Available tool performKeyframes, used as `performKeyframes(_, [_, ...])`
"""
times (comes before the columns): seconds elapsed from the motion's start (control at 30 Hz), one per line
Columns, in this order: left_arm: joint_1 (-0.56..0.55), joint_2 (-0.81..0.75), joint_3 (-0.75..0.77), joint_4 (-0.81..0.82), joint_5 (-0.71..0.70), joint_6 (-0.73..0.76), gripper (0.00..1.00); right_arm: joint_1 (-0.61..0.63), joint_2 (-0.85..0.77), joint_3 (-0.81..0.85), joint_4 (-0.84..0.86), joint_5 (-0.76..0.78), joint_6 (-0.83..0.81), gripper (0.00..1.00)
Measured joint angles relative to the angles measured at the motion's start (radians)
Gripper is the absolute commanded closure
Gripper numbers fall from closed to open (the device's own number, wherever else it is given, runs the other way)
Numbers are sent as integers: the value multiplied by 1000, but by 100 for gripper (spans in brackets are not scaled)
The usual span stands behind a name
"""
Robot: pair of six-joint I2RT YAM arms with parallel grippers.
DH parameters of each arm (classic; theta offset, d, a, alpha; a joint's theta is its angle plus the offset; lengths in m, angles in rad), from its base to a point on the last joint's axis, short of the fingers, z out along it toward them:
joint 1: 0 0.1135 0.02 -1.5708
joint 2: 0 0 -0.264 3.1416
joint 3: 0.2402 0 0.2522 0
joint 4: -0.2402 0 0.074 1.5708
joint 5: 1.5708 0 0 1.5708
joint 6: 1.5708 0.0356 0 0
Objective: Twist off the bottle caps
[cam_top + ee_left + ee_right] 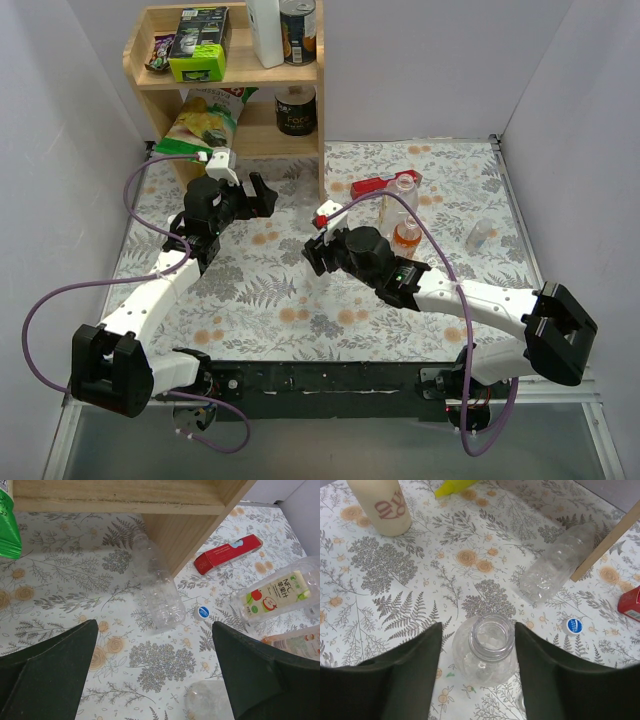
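My right gripper [477, 630] [315, 250] straddles an upright clear bottle [487, 647] whose mouth is open, with no cap on it. The right finger [545, 670] lies against the bottle; a strip of cloth shows between the bottle and the left finger [405, 675]. A white cap with a blue top [574, 626] [202, 612] lies on the cloth. Beside it a second clear bottle [156, 587] [555, 565] lies on its side by the shelf leg. My left gripper [155, 670] [262, 195] is wide open and empty above the cloth. A labelled bottle [405, 188], an orange-liquid bottle [405, 240] and a small clear bottle [480, 235] are to the right.
A wooden shelf [320, 150] stands at the back left with tins, a box and a crisp bag [205, 120]. A red box [375, 187] lies by the labelled bottle. A beige bottle with red lettering [380, 505] stands beyond my right gripper. White walls close the sides.
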Motion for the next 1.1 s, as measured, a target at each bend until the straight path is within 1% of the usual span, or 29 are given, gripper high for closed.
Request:
performKeyframes(0.03, [0,0,0,0,0,0,2,0,0,0,-4,3,0,23])
performKeyframes(0.13, [0,0,0,0,0,-3,2,0,-2,0,-9,6,1,12])
performKeyframes(0.23, [0,0,0,0,0,-3,2,0,-14,0,-16,5,0,9])
performKeyframes(0.43, [0,-1,0,0,0,-3,2,-1,-70,26,-56,0,0,9])
performKeyframes(0.53, [0,-2,0,-1,-15,-16,2,-25,-112,52,-74,-12,10,9])
performKeyframes(0.6, [0,-3,0,-3,-23,-26,2,-81,-145,68,-87,-36,27,9])
performKeyframes(0.73, [0,-22,-2,-1,-29,-39,2,-256,-242,72,-128,-55,61,9])
performKeyframes(0.83, [0,-66,-10,10,-44,-41,2,-379,-335,72,-158,-49,78,9])
performKeyframes(0.97, [-1,-114,-15,28,-62,-40,2,-492,-440,71,-182,-45,83,9])
performKeyframes(1.1, [-5,-128,-15,46,-69,-40,2,-578,-501,47,-195,-43,87,8])
